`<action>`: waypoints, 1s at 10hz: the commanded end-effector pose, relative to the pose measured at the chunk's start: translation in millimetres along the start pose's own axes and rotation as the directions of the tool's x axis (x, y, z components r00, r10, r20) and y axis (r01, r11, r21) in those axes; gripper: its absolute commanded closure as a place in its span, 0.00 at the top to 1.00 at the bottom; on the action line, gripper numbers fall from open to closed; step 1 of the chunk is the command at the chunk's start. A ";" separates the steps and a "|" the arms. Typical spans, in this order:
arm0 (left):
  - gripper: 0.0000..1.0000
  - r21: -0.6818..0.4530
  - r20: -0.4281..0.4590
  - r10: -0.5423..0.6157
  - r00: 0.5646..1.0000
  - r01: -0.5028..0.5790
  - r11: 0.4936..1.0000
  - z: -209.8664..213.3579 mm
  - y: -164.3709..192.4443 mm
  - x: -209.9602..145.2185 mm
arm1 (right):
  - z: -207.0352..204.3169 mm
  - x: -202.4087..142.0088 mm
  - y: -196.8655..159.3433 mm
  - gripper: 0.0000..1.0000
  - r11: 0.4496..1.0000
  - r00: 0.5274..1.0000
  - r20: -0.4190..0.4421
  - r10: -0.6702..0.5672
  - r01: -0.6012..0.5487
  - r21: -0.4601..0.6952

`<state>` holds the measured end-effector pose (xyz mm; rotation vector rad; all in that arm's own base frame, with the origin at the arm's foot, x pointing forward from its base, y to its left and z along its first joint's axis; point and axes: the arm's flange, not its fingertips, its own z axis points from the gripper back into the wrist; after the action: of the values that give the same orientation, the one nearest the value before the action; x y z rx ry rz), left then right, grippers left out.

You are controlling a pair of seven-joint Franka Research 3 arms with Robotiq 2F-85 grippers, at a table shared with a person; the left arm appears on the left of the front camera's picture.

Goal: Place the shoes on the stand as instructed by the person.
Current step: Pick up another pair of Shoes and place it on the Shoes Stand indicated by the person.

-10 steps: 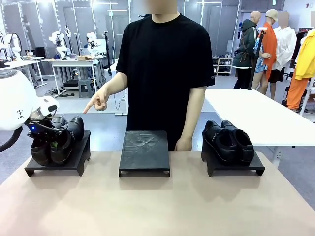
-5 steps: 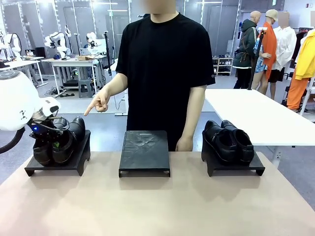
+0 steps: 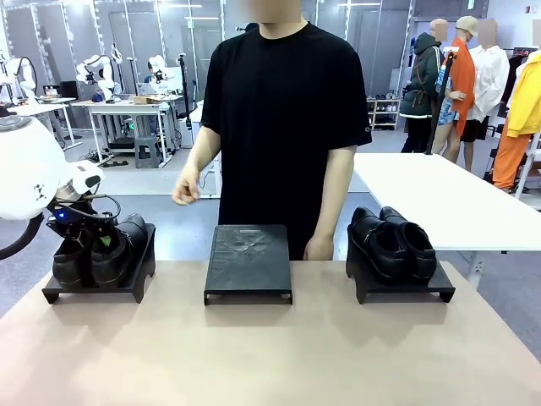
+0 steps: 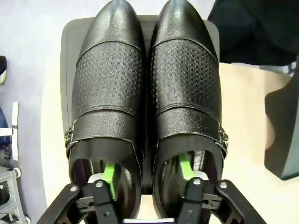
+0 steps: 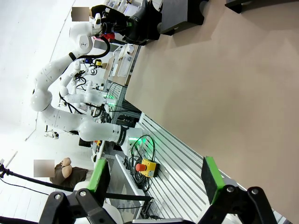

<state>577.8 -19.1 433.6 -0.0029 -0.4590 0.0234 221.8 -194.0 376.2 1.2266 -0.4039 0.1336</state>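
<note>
left gripper [image 4: 146,171] is spread, one finger down inside each of the shoes [image 4: 145,100] on the left stand [image 3: 100,286]; lifting crooked could snag a heel. other pair [image 3: 393,244] sits right; right gripper [image 5: 154,179] gapes empty.

Middle stand [image 3: 248,258] bare, reachable.

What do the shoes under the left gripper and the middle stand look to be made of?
Shoes: apparently black leather, a glossy smooth toe, a band embossed with small squares, a metal-looking side buckle. Middle stand: dark matte, probably plastic; its top shows faint creases, possibly a film.
</note>
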 end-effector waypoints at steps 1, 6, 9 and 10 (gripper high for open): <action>1.00 -0.016 0.026 -0.022 0.999 0.022 1.000 2.0 4.8 3.3 | -0.3 0.6 4.6 1.00 1.000 1.000 0.009 0.008 -0.008 0.009; 1.00 0.000 0.014 0.000 1.000 0.000 1.000 6.6 0.0 2.1 | -0.3 0.6 4.6 1.00 1.000 1.000 0.009 0.008 -0.008 0.009; 1.00 0.000 0.014 0.000 1.000 0.000 1.000 6.6 0.0 2.1 | -0.3 0.6 4.6 1.00 1.000 1.000 0.009 0.008 -0.008 0.009; 1.00 0.000 0.014 0.000 1.000 0.000 1.000 6.6 0.0 2.1 | -0.3 0.6 4.6 1.00 1.000 1.000 0.009 0.008 -0.008 0.009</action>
<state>575.2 -18.8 440.6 -0.0028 -0.4714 0.0247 221.8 -194.0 376.2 1.2266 -0.4039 0.1336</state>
